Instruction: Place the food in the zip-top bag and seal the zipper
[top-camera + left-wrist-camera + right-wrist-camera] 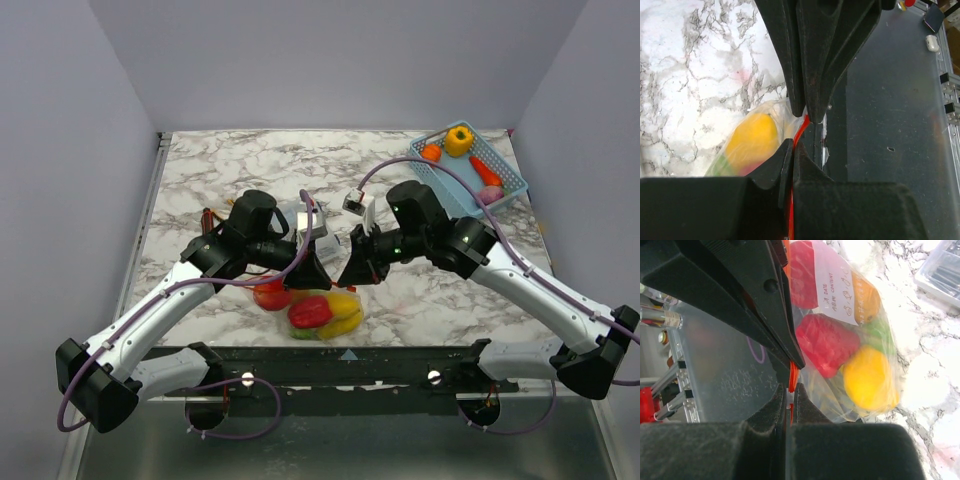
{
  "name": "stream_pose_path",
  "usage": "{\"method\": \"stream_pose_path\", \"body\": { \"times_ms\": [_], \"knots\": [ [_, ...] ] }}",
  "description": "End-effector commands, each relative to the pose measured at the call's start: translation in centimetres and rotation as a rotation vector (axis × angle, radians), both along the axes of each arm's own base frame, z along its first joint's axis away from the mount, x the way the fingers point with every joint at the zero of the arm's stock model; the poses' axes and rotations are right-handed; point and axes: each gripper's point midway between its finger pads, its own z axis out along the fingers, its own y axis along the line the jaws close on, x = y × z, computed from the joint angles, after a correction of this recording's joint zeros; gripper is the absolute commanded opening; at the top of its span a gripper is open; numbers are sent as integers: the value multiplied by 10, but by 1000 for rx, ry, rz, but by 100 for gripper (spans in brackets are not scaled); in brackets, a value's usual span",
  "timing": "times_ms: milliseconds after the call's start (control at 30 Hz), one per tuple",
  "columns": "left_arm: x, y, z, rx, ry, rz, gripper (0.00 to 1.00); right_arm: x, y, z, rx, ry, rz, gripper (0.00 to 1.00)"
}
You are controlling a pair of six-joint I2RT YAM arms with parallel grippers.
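Left pincer (792, 144), right pincer (789, 388) clamp zipper (801, 127); basket (503, 158) well apart.

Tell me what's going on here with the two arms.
Both arms are pinching the zipper of the zip-top bag. The left tool and right tool are shut on it, tip to tip. Several food pieces are inside the bag; a few more sit in the blue basket.

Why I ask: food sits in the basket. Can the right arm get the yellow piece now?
Probably not: the path to the basket looks free, but the right claw is shut on the zipper of the bag and must let go first.
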Motion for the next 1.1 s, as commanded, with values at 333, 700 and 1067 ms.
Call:
{"method": "stream_pose_path", "body": {
  "times_ms": [333,700,1067],
  "knots": [
    [-9,-2,14,-66,-14,-57,0,12,28,-2,89,-56,-52,0],
    [-10,-2,16,-72,-18,-56,0,16,39,-5,99,-54,-41,8],
    [-12,-1,18,-79,-21,-58,0,-5,-4,-23,32,-87,-57,54]
  ]
}}
